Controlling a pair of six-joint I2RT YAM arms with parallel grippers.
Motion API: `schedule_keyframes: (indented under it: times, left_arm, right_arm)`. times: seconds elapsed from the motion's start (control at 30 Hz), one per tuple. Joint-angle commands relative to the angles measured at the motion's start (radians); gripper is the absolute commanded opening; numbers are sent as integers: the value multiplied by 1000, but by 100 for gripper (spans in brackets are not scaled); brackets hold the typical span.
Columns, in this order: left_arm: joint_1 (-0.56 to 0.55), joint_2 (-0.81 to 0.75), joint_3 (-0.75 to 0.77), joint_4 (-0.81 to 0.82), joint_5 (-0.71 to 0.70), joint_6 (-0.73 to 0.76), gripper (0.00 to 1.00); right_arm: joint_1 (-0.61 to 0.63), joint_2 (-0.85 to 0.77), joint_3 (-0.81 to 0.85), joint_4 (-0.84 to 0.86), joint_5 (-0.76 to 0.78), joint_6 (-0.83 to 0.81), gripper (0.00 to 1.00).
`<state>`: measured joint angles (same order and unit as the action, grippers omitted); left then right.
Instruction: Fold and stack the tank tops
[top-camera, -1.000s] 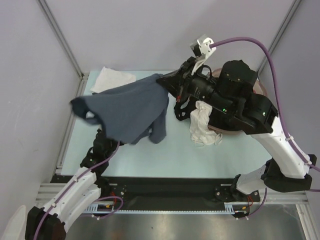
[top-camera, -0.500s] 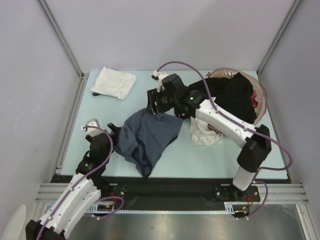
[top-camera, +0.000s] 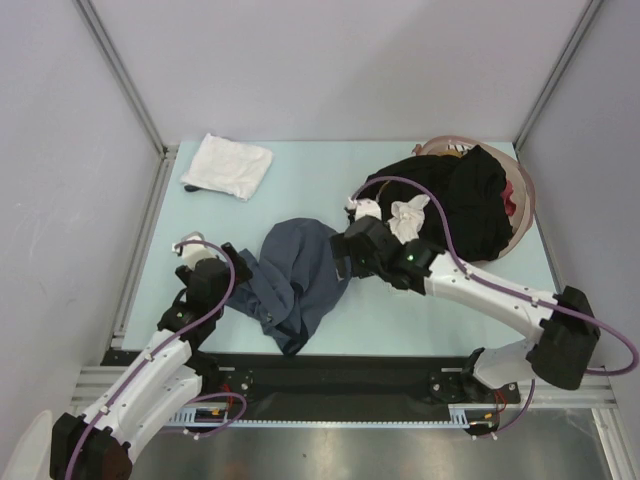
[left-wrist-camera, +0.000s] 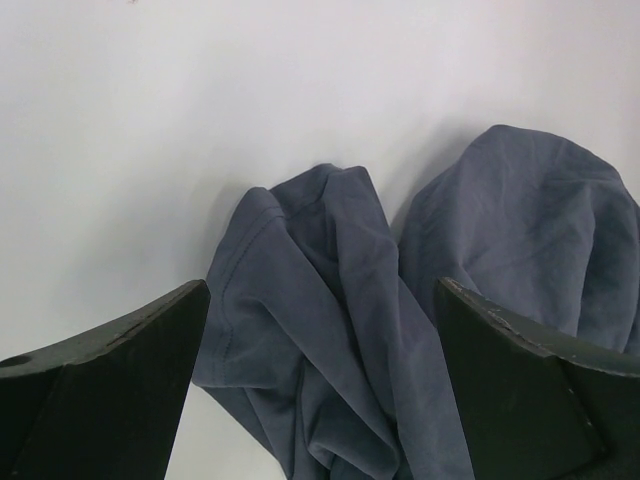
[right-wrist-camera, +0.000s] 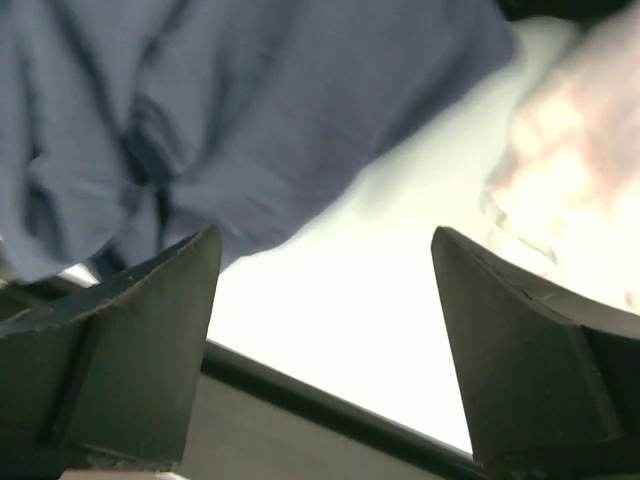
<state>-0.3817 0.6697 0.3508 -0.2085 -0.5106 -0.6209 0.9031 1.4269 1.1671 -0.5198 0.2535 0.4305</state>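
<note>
1 slate tank top (top-camera: 300, 275) lies crumpled on the table (top-camera: 320, 185).

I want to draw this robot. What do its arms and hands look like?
The left arm and right arm have white shells with black joints. A purple cable loops along each. The left hand and right hand each have two flat, dark, wedge-shaped fingers. A green light glows on the right arm.

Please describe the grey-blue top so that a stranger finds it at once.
Look at the pale table, at the middle of its near side. A crumpled top lies there. It is plain slate grey-blue, unlike the folded white cloth far left and the dark heap far right.
</note>
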Motion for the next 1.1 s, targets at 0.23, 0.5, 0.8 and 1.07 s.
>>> schedule_keyframes:
  times: [0.23,0.5,0.8,1.07]
  left_arm:
    - [-6,18,31,64,75,21,100]
    - [-6,4,22,78,83,33,100]
    - [-6,7,24,84,96,39,100]
    - [-5,5,22,92,103,49,100]
  right_arm:
    - [42,-183,-345,-20,490,289,99]
    - [-82,-33,-435,210,514,274,98]
    - [-155,185,-350,372,463,211,45]
    - [-6,139,-123,348,501,73,0]
